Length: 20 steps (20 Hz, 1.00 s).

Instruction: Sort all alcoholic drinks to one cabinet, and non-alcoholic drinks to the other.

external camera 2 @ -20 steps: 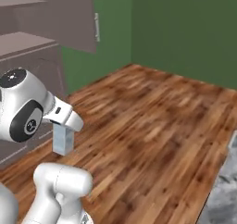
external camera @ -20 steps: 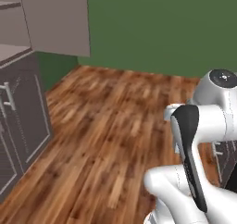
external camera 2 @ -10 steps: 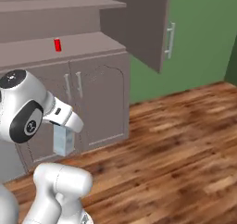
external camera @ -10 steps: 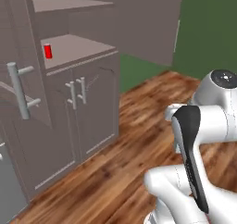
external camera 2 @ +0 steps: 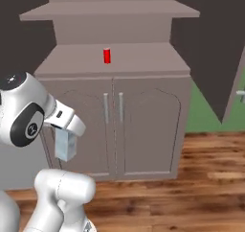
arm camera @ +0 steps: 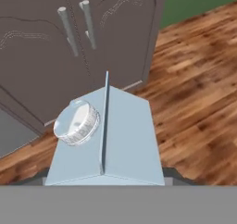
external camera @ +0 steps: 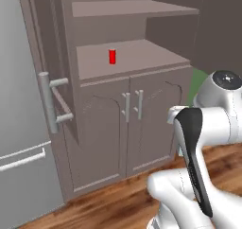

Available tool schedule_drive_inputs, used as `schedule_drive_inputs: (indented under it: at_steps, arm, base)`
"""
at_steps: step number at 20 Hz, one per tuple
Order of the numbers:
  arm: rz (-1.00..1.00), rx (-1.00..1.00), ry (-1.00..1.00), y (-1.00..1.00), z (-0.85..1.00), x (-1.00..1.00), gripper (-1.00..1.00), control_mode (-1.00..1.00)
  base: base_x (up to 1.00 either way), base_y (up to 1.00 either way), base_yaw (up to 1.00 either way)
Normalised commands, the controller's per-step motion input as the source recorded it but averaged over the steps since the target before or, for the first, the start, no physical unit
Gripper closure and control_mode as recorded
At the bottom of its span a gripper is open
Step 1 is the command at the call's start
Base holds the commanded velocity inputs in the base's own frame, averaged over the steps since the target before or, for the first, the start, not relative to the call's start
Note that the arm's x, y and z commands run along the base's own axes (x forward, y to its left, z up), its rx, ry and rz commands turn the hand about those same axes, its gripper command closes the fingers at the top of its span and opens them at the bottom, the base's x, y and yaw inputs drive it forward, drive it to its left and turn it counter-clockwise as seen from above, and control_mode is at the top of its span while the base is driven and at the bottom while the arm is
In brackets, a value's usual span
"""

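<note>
— Hand view: what is seen first?
— A pale-blue carton (arm camera: 111, 140) with a gabled top and a clear round cap is seen close up, clamped in the hand (arm camera: 105, 179); the fingertips themselves are hidden beneath it. In the right base view the same carton (external camera 2: 64, 145) is held low at the arm's end, in front of the lower cabinet.

— And the other drink?
— A small red can (external camera: 112, 56) is stood upright near the middle of the worktop (external camera: 142, 57) of the open cabinet recess, well apart from the carton; it is also seen from the right (external camera 2: 107, 55).

— What surrounds them?
— An upper shelf (external camera 2: 110, 9) is set above the worktop. Below, two closed doors with paired vertical handles (external camera 2: 112, 108) are seen. A grey appliance front (external camera: 21, 128) is placed to the left, with an open cabinet door and its handle (external camera: 49, 102) beside it. Another open door (external camera 2: 210, 49) is swung out at the right. A wood-plank floor (arm camera: 199, 84) and a green wall (external camera 2: 206, 113) are shown beyond.
</note>
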Motion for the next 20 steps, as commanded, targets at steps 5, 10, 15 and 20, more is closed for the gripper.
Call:
schedule_drive_inputs:
  at_steps: [5,10,15,20]
  arm:
    - [0.00,0.00,0.00,0.00,0.00,0.00,1.00,1.00]
    - [0.00,0.00,0.00,0.00,0.00,0.00,1.00,1.00]
    - [0.00,0.00,0.00,0.00,0.00,0.00,1.00,1.00]
    - [0.00,0.00,0.00,0.00,0.00,0.00,1.00,1.00]
  base:
    - [0.07,-0.60,0.52]
    - [0.34,-0.65,0.41]
    - [0.59,-0.71,0.20]
    - [0.67,-0.56,0.10]
